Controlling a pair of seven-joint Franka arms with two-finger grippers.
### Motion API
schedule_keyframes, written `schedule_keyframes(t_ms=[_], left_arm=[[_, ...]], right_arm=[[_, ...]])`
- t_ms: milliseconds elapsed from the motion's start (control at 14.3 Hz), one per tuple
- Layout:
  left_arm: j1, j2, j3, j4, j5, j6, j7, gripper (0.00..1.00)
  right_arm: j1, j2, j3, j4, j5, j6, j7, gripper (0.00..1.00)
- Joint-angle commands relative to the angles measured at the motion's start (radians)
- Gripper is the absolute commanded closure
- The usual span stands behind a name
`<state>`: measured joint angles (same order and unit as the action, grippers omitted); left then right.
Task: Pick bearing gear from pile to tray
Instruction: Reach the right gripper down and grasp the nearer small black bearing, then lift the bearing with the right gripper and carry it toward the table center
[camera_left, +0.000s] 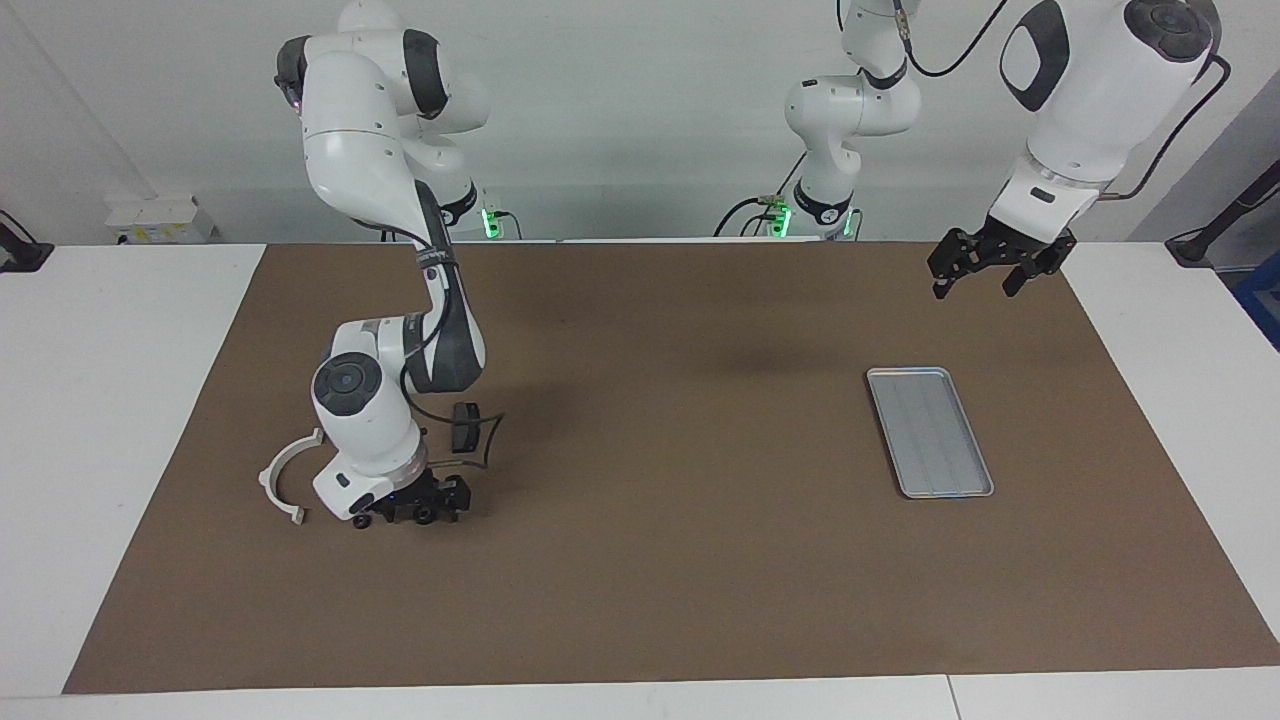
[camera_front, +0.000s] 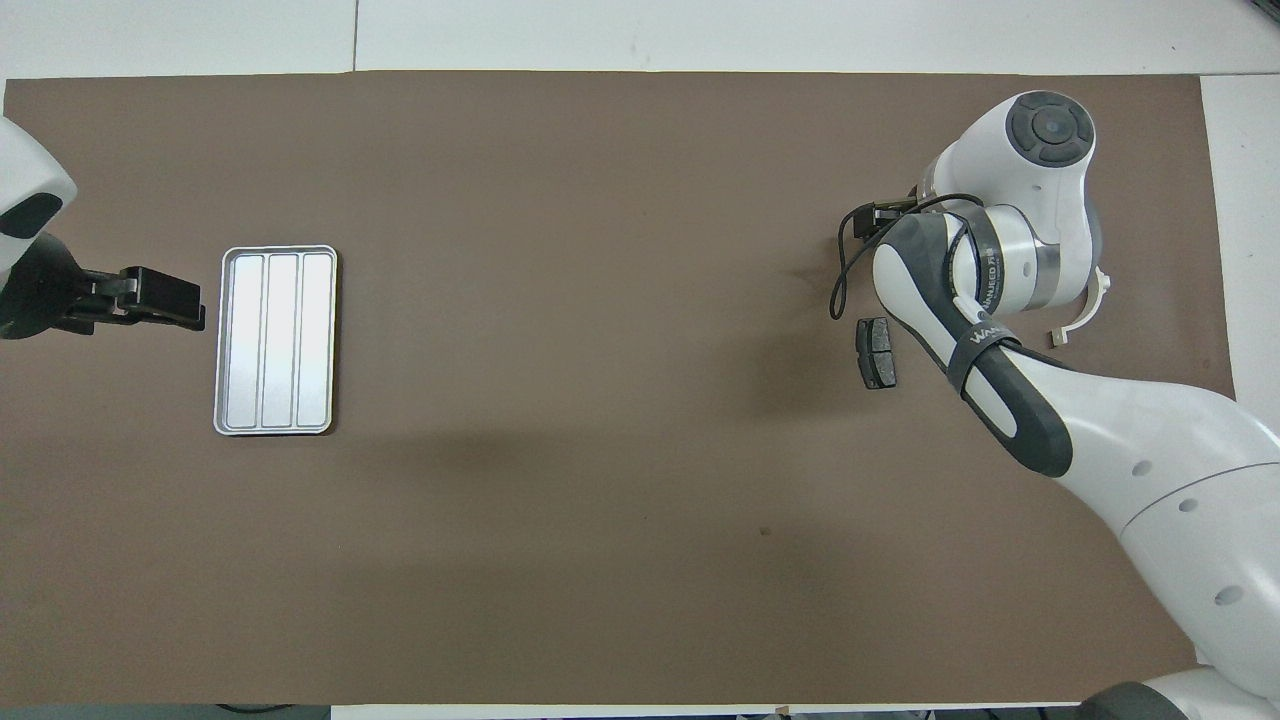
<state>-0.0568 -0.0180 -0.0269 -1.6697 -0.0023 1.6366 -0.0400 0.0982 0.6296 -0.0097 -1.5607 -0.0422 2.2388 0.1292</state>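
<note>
Two white Franka arms work over the wide brown mat (camera_left: 640, 560). Right gripper (camera_left: 420, 505) is down low on the pile at the right arm's end — whether it is clenched I cannot tell. Left gripper (camera_left: 990, 262) waits in the air, fingers spread. The shallow silver-grey metal tray (camera_left: 930, 432) lies bare. A white half-ring bracket (camera_left: 285, 480), a dark grey brake pad (camera_left: 465, 425) and tiny black round gears (camera_left: 361, 521) lie beside the right gripper.
</note>
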Motion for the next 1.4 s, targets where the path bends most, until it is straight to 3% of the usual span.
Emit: schedule_keyframes(t_ms=[0,210,350,419,839,1119,1328], left_arm=[[0.002,-0.017,-0.001,-0.007,-0.002,-0.008,-0.011,0.0],[0.002,-0.017,-0.001,-0.007,-0.002,-0.008,-0.011,0.0],[0.002,-0.017,-0.001,-0.007,-0.002,-0.008,-0.011,0.0],[0.002,-0.017,-0.001,-0.007,-0.002,-0.008,-0.011,0.0],[0.002,-0.017,-0.001,-0.007,-0.002,-0.008,-0.011,0.0],[0.002,-0.017,-0.001,-0.007,-0.002,-0.008,-0.011,0.0],[0.0,-0.017,-0.001,-0.007,-0.002,-0.008,-0.011,0.0]], right_arm=[[-0.009,0.001,0.008,-0.004,-0.002,0.001,0.021,0.11],[-0.011,0.001,0.008,-0.004,0.001,-0.014,0.021,0.4],[-0.012,0.001,0.008,-0.004,0.002,-0.036,0.021,0.77],[-0.012,-0.001,0.008,-0.004,0.002,-0.039,0.021,1.0],[-0.006,-0.014,0.005,0.051,-0.018,-0.12,0.02,1.0],[0.056,-0.07,0.01,0.252,-0.002,-0.466,0.026,1.0],[0.155,-0.102,0.014,0.367,0.073,-0.658,0.295,1.0]])
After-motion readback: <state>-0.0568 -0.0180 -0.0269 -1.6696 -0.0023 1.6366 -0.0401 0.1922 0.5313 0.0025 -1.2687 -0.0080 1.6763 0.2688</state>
